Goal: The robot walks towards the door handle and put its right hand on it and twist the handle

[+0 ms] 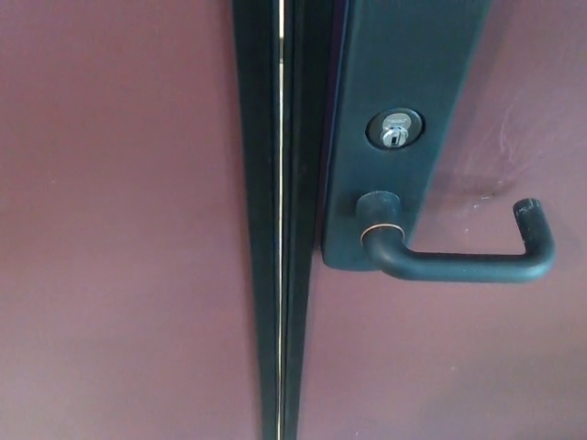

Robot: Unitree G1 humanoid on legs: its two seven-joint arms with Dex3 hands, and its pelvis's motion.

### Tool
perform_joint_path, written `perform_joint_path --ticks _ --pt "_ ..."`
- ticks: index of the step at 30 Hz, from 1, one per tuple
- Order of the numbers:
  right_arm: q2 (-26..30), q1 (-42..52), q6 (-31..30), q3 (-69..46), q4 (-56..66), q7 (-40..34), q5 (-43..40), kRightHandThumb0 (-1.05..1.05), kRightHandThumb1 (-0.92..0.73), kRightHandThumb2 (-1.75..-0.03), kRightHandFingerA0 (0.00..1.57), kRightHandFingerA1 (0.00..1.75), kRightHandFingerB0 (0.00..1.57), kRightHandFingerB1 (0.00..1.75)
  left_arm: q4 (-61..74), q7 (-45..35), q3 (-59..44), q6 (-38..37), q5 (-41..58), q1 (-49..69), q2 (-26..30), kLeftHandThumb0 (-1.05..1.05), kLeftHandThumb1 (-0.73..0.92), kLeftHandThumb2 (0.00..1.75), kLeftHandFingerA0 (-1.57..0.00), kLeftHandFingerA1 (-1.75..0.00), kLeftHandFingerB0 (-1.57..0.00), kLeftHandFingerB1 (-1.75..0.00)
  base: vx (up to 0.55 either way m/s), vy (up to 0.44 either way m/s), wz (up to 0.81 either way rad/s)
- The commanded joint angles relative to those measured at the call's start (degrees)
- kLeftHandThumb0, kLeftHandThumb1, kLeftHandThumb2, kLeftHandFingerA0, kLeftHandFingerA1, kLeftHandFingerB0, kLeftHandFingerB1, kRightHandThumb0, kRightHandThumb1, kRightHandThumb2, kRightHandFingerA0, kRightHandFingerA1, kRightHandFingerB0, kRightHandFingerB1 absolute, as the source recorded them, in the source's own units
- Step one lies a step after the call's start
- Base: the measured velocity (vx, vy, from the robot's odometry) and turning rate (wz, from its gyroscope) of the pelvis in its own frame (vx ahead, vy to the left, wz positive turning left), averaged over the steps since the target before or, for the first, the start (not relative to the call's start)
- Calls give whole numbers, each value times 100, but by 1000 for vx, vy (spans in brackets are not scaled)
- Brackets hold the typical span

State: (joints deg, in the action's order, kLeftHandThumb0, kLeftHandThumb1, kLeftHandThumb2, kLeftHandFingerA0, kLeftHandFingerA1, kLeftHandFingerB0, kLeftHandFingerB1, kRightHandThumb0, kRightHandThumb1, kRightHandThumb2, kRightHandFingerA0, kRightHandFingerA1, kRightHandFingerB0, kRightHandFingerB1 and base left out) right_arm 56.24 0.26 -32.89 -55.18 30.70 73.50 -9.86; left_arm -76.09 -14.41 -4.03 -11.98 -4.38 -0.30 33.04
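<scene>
While neither hand shows in the head view, so their state can't be told, the black handle juts level from the lower end of the dark plate by the maroon door's edge, tip hooked upward, keyhole just above, nobody touching it

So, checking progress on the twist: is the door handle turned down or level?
Level. The door handle runs straight across below the keyhole, and no hand is on it.
</scene>
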Motion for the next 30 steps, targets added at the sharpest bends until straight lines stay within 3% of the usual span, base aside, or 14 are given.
perform_joint_path --ticks 1,2,3,4,5,6,8,10,11,15,16,21,23,30 --pt "-2611 2792 1552 -1359 -461 721 -573 -34 -27 -87 2 50 0 45 0 46 -78 6 3 69 -39 -38 60 58 -64 -45 -47 -38 0 0 0" --pt "-2615 2833 1584 -1350 -462 693 -605 -34 -27 -87 2 50 0 45 0 46 -78 6 3 69 -39 -38 60 58 -64 -45 -47 -38 0 0 0" --pt "-2830 2928 1731 -814 -923 250 -298 -64 -44 -72 11 40 17 37 7 37 -127 30 60 21 -80 -39 60 58 -64 -45 -48 -38 0 0 0" --pt "-2924 2975 1804 -581 -1122 56 -172 -64 -44 -72 11 40 17 37 11 33 -148 40 85 1 -98 -39 60 58 -64 -45 -48 -38 0 0 0" --pt "-3005 2981 1719 -282 -1308 -229 -18 -58 -52 -56 17 33 23 29 7 48 -150 49 84 -30 -122 -39 60 58 -64 -45 -48 -38 0 0 0" --pt "-3100 2952 1669 182 -1651 -672 310 -30 -32 -90 7 51 6 48 -1 77 -143 36 71 -28 -164 -39 60 58 -64 -45 -48 -38 0 0 0" --pt "-3132 2969 1715 392 -1815 -885 412 -30 -32 -90 7 51 6 48 -4 88 -146 30 59 -25 -182 -39 60 58 -64 -45 -48 -38 0 0 0" --pt "-3374 2872 2094 1147 -2808 -1716 1067 -28 -35 -91 9 51 8 49 -2 52 -170 -10 68 76 -188 -38 61 58 -64 -45 -48 -38 0 0 0" --pt "-3465 2703 2258 1497 -3337 -2172 1346 -28 -34 -91 10 52 9 49 5 37 -201 -4 88 59 -176 -39 60 58 -64 -45 -48 -38 0 0 0" --pt "-3408 2655 2411 1668 -3586 -2400 1327 -28 -34 -91 10 52 9 49 6 37 -219 10 80 23 -180 -39 60 58 -64 -45 -48 -38 0 0 0" --pt "-3658 2251 2652 2371 -4585 -3175 1874 -57 -55 -57 25 33 27 31 3 104 -261 -37 111 162 -188 -37 60 58 -66 -46 -48 -38 0 0 0" --pt "-3680 1401 2873 2975 -6146 -3920 2097 -57 -57 -58 28 34 27 30 -7 110 -310 -30 139 156 -219 -37 60 58 -66 -46 -48 -38 0 0 0" --pt "-3944 547 2756 3266 -7403 -4612 2184 -56 -58 -57 31 34 28 30 -5 102 -337 -37 153 157 -173 -37 60 58 -66 -46 -47 -38 0 0 0" --pt "-4496 446 3247 4400 -8889 -6237 2977 -60 -64 -59 36 35 30 31 -27 45 -383 -62 182 392 -157 -36 60 58 -67 -46 -47 -38 0 0 0"
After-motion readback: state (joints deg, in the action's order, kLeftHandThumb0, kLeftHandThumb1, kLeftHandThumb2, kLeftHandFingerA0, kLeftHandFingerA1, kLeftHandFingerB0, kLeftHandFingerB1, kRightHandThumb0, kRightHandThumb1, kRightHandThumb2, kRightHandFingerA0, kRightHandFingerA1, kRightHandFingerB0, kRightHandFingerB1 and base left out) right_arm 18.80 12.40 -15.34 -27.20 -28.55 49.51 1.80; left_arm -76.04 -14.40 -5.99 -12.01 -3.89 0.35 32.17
